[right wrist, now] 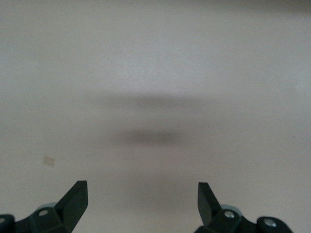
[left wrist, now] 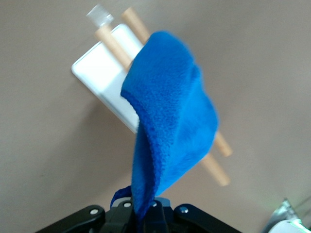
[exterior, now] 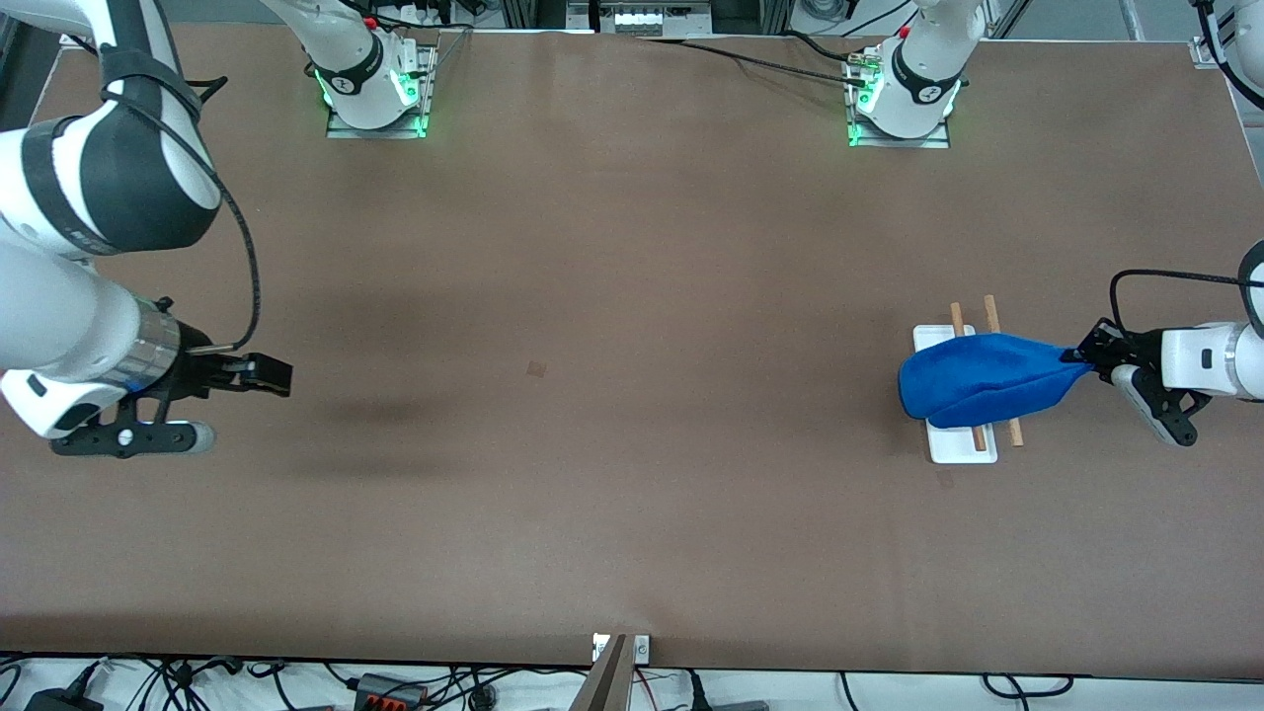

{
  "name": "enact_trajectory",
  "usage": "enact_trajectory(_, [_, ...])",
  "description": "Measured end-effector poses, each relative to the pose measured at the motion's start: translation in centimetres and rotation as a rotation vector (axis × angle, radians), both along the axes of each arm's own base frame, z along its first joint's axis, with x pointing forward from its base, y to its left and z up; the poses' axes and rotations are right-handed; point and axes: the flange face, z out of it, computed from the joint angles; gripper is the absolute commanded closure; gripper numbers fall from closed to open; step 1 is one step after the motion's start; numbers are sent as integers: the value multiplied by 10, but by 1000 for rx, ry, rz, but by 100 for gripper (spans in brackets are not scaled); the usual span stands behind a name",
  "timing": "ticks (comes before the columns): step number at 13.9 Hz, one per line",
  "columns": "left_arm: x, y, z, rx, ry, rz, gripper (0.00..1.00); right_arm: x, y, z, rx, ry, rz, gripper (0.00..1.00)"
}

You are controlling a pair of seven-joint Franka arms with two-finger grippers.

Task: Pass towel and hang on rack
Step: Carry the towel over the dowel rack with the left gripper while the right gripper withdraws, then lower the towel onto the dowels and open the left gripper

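Nearest your front camera, at the worktop's near edge about midway along, a small metal bracket (exterior: 621, 648) sits on the rim, and a tangle of cables (exterior: 178, 681) runs just off that edge.

Look at your left gripper (exterior: 1078, 363) first: it is up in the air just off the rack (exterior: 960, 446), toward the left arm's end of the table. Its jaws are closed tight on one bunched corner of the towel (exterior: 983, 388). In the left wrist view you see the blue cloth (left wrist: 170, 126) rising out of the pinch (left wrist: 146, 213) and spreading across the two wooden rods (left wrist: 216, 170), hiding their middle while both ends of each rod stick out. Whether the cloth rests its weight on the rods or only hangs over them, you cannot tell. The rack's white base (left wrist: 97, 73) lies flat on the table under the rods.

Your right gripper (exterior: 232, 400) is moving over bare tabletop near the right arm's end. Its jaws stand wide apart and hold nothing; in the right wrist view the two dark fingertips (right wrist: 75, 196) frame plain surface and a soft shadow.

You have a brown, matte table (exterior: 592, 296) with a small tan mark (exterior: 536, 368) near its middle. Both arm bases are bolted along the far edge, each ringed with green light (exterior: 375, 118).
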Motion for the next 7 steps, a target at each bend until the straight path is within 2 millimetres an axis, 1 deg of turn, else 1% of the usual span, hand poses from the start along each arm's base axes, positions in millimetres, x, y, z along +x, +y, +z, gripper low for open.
enact_trajectory(3, [-3,32,-30,-18,-24,-11,99,-6,-41,16,-52,-18,-67,0])
enact_trajectory(4, [-5,41,-38,-24,-26,-10,88,-10,-55,23,-66,-23,-79,0])
enact_trajectory(5, [-8,48,-44,-29,-23,-5,62,-15,-66,30,-76,-26,-86,0])
enact_trajectory(6, [-9,53,-49,-33,-19,2,40,-21,-76,36,-72,-25,-99,0])
enact_trajectory(7, [-10,55,-53,-36,-15,5,27,-28,-87,42,-49,-23,-115,0])
